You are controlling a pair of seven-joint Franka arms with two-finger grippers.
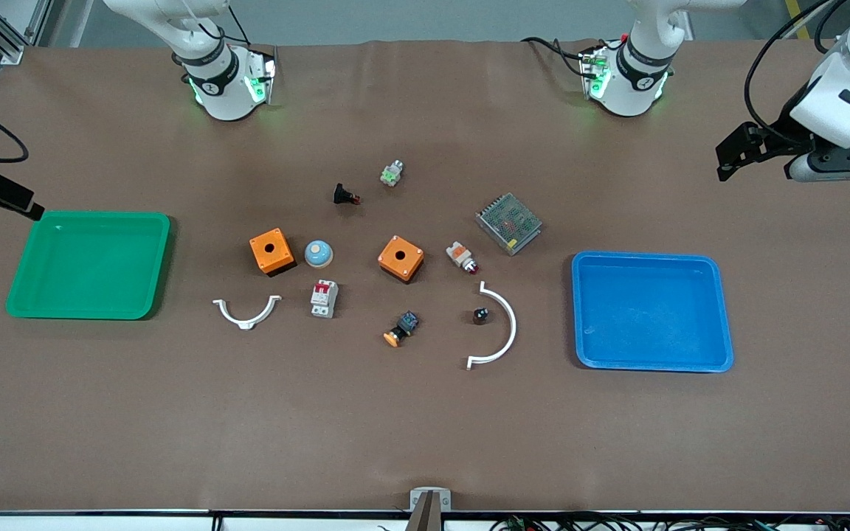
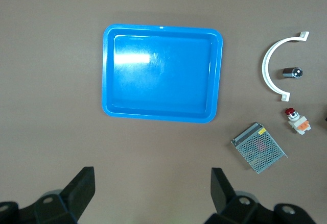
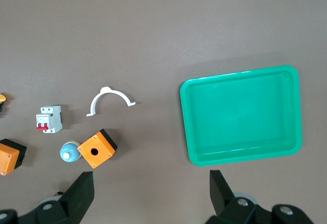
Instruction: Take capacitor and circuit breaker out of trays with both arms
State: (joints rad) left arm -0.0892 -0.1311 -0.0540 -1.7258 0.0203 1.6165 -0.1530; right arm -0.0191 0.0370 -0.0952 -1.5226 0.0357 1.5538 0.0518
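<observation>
A brown table [image 1: 425,428] carries a green tray [image 1: 89,264] below the right gripper's [image 3: 150,191] spread jaws, a blue tray [image 1: 651,311] below the left gripper's [image 2: 152,188] spread jaws, and between the trays small parts: breaker [image 1: 324,298], capacitor [image 1: 479,316].

The capacitor [image 1: 479,316] sits inside the curve of a white bracket [image 1: 499,324]; the breaker [image 1: 324,299] lies beside an orange box [image 1: 271,251]

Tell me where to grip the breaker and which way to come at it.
Come straight down on the breaker, which lies flat beside the small white clip. Likely best: close the tool across its long plain sides at mid-body, clear of the red toggles. Both sides look free; the clip and blue dome lie apart.
</observation>
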